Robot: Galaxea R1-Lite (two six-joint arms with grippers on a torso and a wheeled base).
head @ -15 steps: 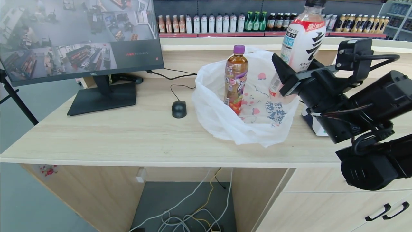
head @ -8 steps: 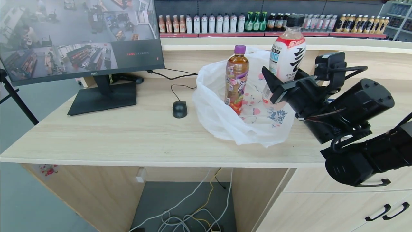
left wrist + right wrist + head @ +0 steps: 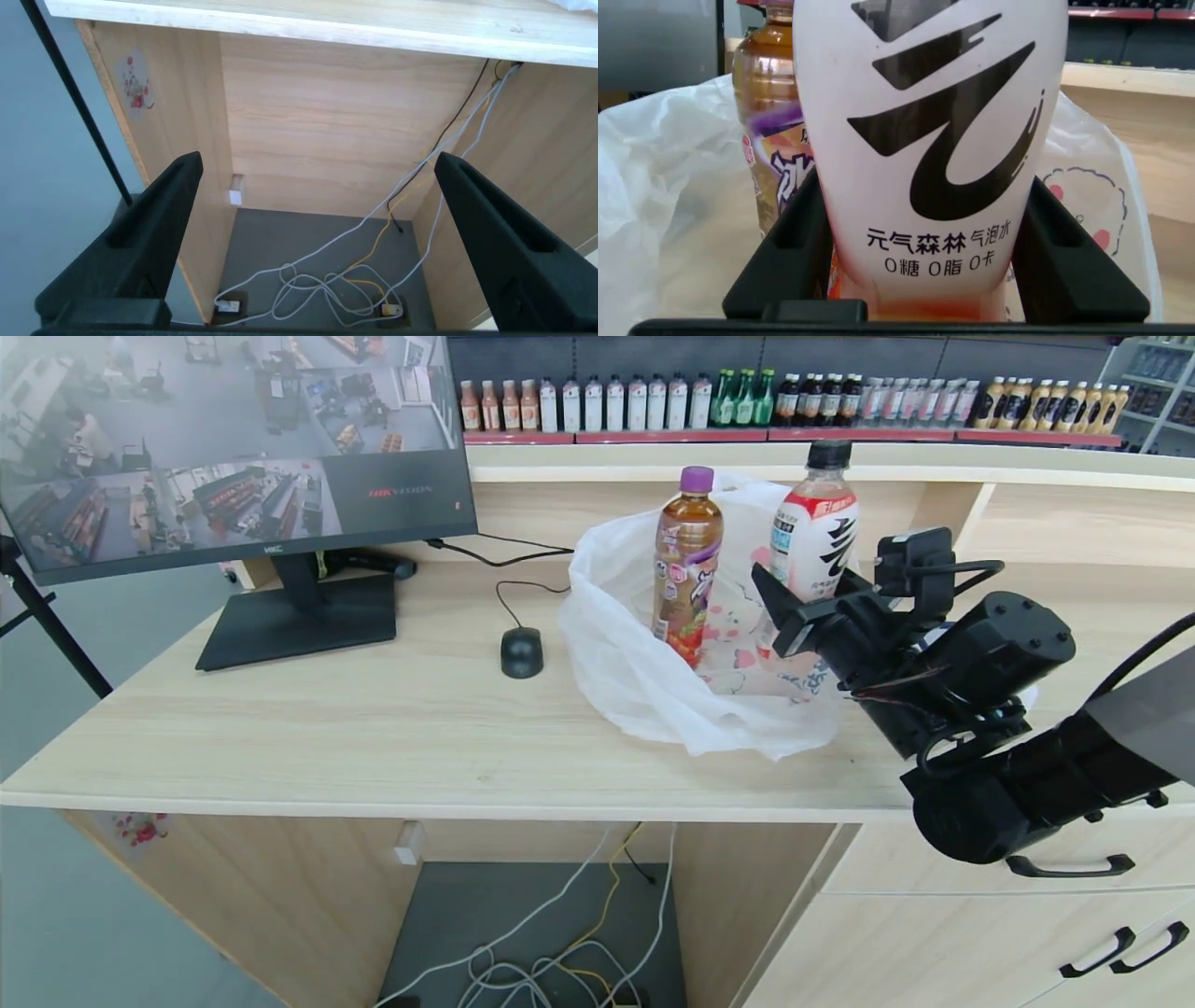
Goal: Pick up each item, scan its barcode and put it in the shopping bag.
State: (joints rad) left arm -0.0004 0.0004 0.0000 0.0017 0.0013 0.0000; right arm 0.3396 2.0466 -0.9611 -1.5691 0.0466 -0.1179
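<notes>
White bottle (image 3: 814, 537), black cap, bold black mark, upright, seemingly inside bag (image 3: 635, 681); right jaws clamp it, left jaws agape

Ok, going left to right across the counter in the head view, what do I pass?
Monitor → mouse → purple-capped brown bottle → white bottle. The shopping bag spans both bottles, so it has no place of its own in the order.
</notes>
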